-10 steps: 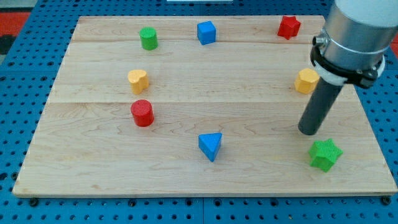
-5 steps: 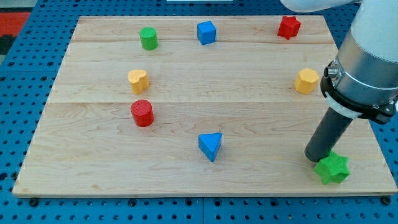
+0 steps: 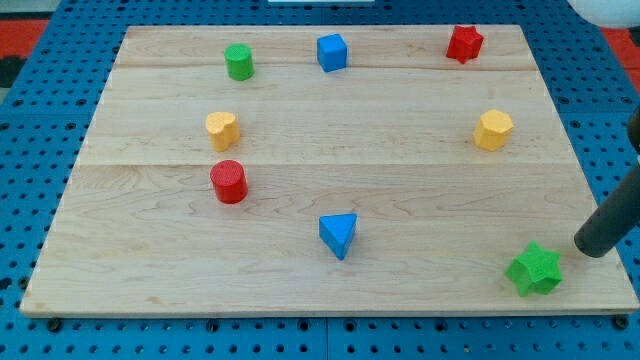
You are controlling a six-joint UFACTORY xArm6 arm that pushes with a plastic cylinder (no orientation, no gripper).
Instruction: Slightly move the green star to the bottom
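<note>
The green star (image 3: 534, 270) lies near the bottom right corner of the wooden board (image 3: 400, 170). My tip (image 3: 592, 249) stands just to the star's right and slightly above it, apart from it by a small gap, close to the board's right edge. The rod rises toward the view's right edge.
A green cylinder (image 3: 238, 62), a blue cube (image 3: 332, 52) and a red star (image 3: 464, 43) sit along the top. A yellow block (image 3: 222, 130) and a red cylinder (image 3: 229, 182) are at the left, a blue triangle (image 3: 338, 234) at bottom middle, a yellow hexagon (image 3: 493, 130) at the right.
My tip came down onto the green star from its upper left and pushed it a little down and right, then moved off to the star's right. The other blocks stayed put.
</note>
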